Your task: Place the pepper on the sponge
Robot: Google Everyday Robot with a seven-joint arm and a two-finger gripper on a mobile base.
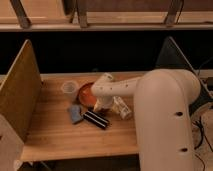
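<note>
Where jaws hang wide beside bowl (86, 93), pepper not discernible; sponge (75, 114) nearby.

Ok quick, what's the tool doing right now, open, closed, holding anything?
Tool: open, pointing down at the right edge of the orange bowl, nothing seen between its fingers.
</note>
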